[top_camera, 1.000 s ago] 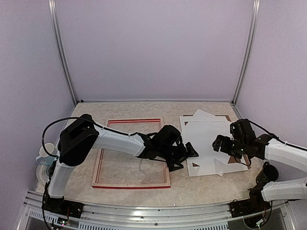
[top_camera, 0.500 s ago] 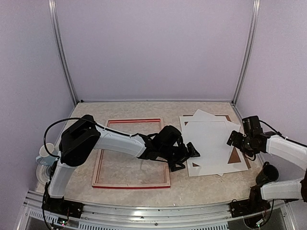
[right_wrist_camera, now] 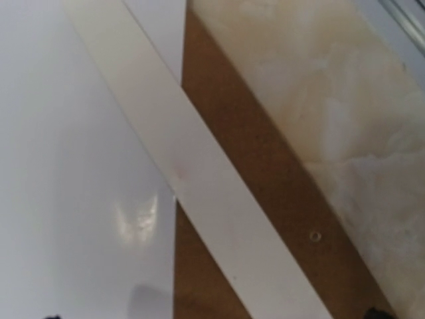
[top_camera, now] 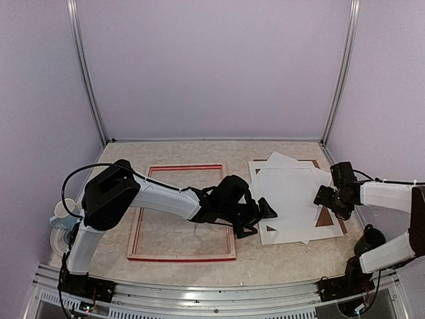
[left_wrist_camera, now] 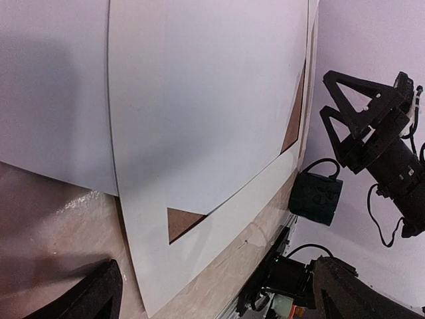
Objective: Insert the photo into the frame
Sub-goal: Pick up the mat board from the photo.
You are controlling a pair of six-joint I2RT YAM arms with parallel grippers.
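At the near edge of the surface (top_camera: 279,262), a dark green mug (top_camera: 372,236) stands by the base of the right arm. A little farther in, the frame (top_camera: 180,258) lies flat on the left half. Its red rails border an empty opening that shows the mottled surface, and the left arm crosses above its right rail. The left gripper (top_camera: 255,219) sits just past that rail, low over the surface. Its fingers are spread wide with nothing between them, and it faces the near-left corner of a stack of sheets. Whether a fingertip touches the stack cannot be told. The photo (top_camera: 287,196) lies within this stack, plain white side up, outside the frame and just to its right. Over it is the white mat sheet (left_wrist_camera: 199,266), whose border shows along the near and right edges. The brown hardboard backing panel (top_camera: 325,217) shows as small triangles at the corners. The right gripper (top_camera: 330,198) hovers over the right edge of the stack, also spread apart and empty. Its wrist view looks straight down on the pale mat border, which runs diagonally across the brown panel. A corner (top_camera: 277,158) of the photo sticks out at the far side of the stack, toward the lilac back wall (top_camera: 212,66).
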